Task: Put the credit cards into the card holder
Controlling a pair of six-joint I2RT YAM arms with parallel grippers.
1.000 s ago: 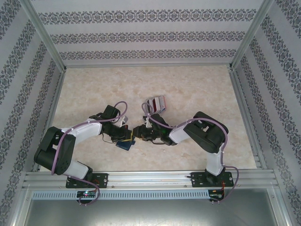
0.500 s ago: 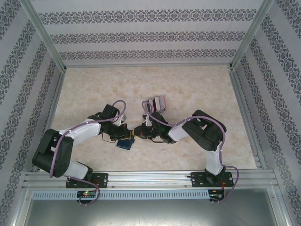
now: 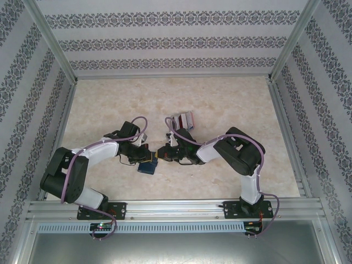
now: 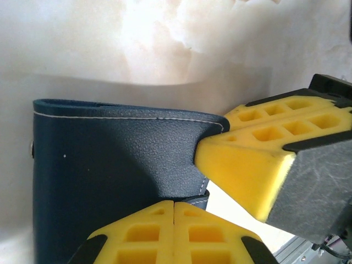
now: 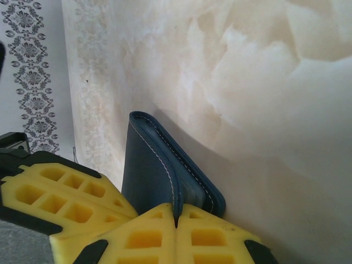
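The left gripper (image 4: 174,212) has its pads pressed together on an edge of the card holder (image 4: 110,165) (interior hidden, lower part cut off), the right gripper (image 5: 176,217) likewise clamps an adjacent corner, and the top view adds a card rack (image 3: 184,120) beyond the right gripper.

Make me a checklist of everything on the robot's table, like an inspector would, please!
surface: pale marbled table, no spills seen.
job's things: navy card holder held between both arms; credit cards bunched upright farther back, apart from it.
clutter: nothing seen.
grippers: left gripper and right gripper both have jaws shut on the card holder's edges.
cables: purple cables loop along both arms.
surroundings: patterned walls; metal rail at the near edge.
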